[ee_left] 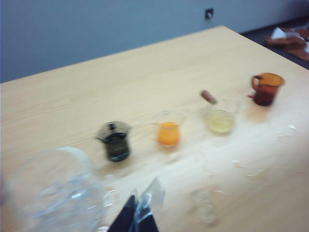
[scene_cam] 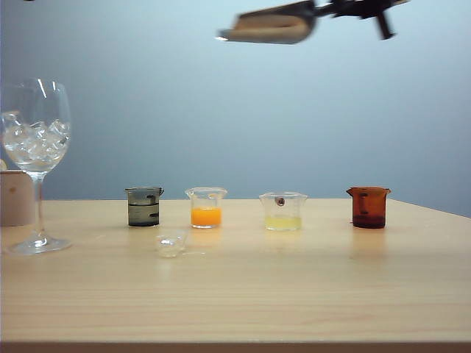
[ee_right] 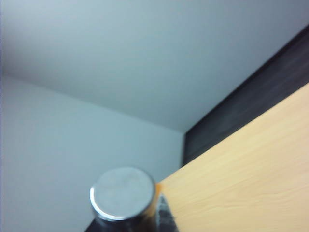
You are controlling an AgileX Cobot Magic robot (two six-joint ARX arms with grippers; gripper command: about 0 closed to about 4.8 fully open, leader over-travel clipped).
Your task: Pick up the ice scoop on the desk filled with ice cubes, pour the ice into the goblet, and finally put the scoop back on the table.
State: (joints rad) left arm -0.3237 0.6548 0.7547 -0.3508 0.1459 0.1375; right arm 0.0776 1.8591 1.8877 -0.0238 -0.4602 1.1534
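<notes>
The goblet (scene_cam: 35, 147) stands at the table's (scene_cam: 294, 294) far left with ice cubes (scene_cam: 33, 143) piled in its bowl. In the left wrist view the goblet (ee_left: 48, 193) is a blur close beside my left gripper (ee_left: 135, 220), whose dark fingers meet at their tips, shut, with only a clear sliver between them. High above the table's middle, the ice scoop (scene_cam: 272, 26) hangs roughly level, its mouth toward the goblet and its inside hidden. My right gripper (scene_cam: 346, 9) is shut on its handle. The handle's round end (ee_right: 123, 193) sits between the right gripper's (ee_right: 128, 222) fingers.
A row of small beakers crosses the table: grey (scene_cam: 143, 206), orange (scene_cam: 206, 207), pale yellow (scene_cam: 282, 212) and brown (scene_cam: 369, 207). A clear lump (scene_cam: 171, 243) lies in front of the orange one. A beige cup (scene_cam: 16, 197) stands behind the goblet. Wet specks (ee_left: 241, 166) dot the wood.
</notes>
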